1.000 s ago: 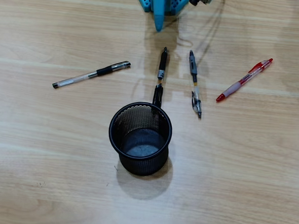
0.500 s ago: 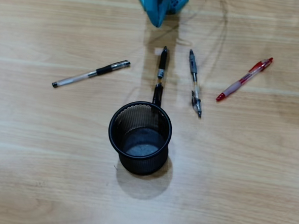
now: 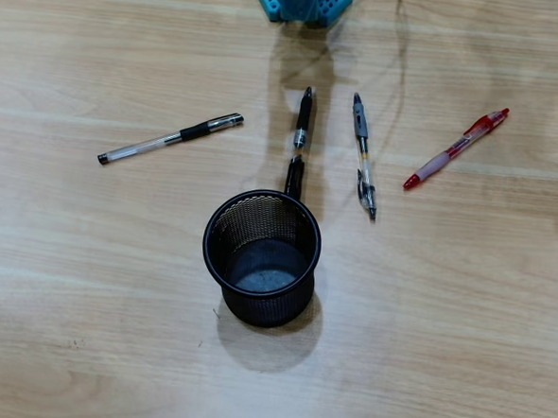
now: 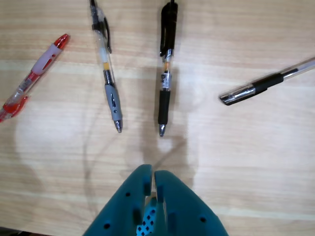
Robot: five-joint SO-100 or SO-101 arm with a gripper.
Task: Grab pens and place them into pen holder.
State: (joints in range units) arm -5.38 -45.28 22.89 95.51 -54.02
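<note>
The gripper point(image 4: 151, 173) is closed on nothing, above the wooden table point(image 3: 463, 306). Four pens point(image 3: 300, 139) lie flat near the pen holder point(image 3: 261, 256), which stands upright.

Four pens point(image 3: 301, 142) fanned on the table point(image 3: 463, 306) behind the pen holder point(image 3: 261, 256), none inside.

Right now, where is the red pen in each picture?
Overhead view: the red pen lies at the right, slanting, farthest right of the four pens.
Wrist view: it lies at the left edge, partly cut off.
Shared landmark: the grey-sleeved pen lies next to it in both.
</note>
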